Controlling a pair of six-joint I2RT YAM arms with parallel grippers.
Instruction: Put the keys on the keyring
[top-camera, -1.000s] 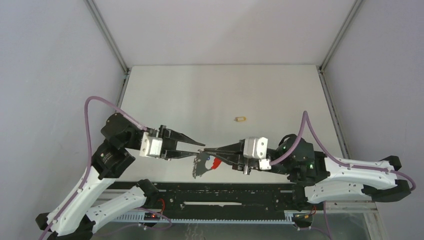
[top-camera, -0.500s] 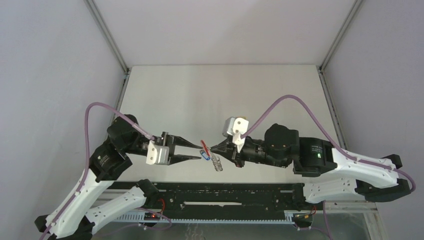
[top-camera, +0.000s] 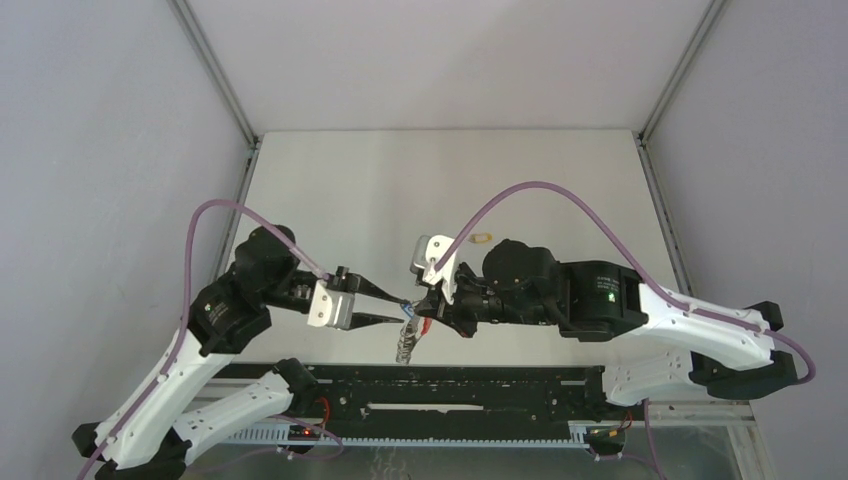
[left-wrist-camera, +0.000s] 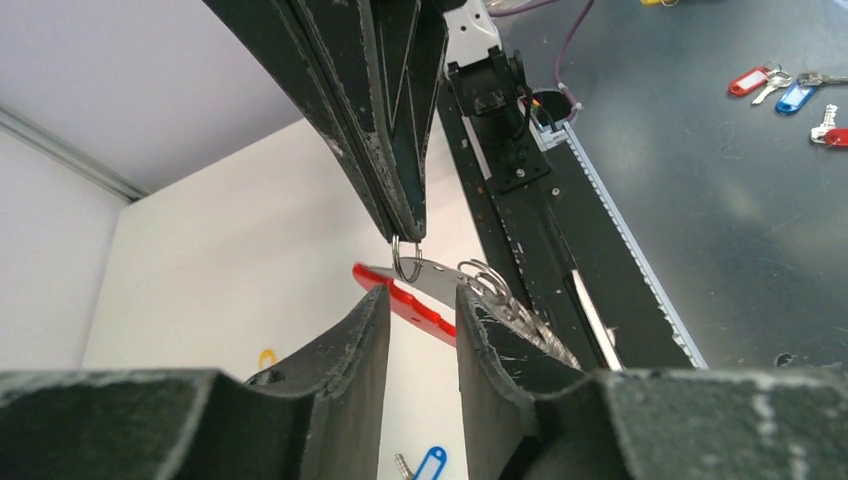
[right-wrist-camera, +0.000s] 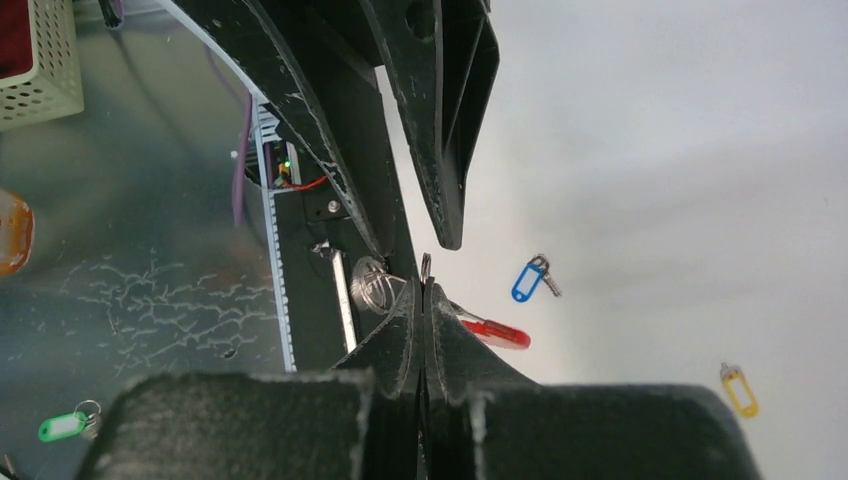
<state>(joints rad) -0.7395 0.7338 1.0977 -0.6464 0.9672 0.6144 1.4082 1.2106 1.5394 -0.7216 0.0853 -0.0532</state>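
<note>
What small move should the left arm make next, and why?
Probably move the left end effector on toward the keyring to grip it. Its jaws stand open and empty, the right end effector is shut on the keyring, and neither holds a key.

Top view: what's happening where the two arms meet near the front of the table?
The right claw is shut on the top of the keyring, holding it up so that it hangs above the table near its front edge. The left claw is open, facing the keyring and holding nothing. Neither key is on the keyring yet: the blue key and the yellow key both lie on the table.
</note>
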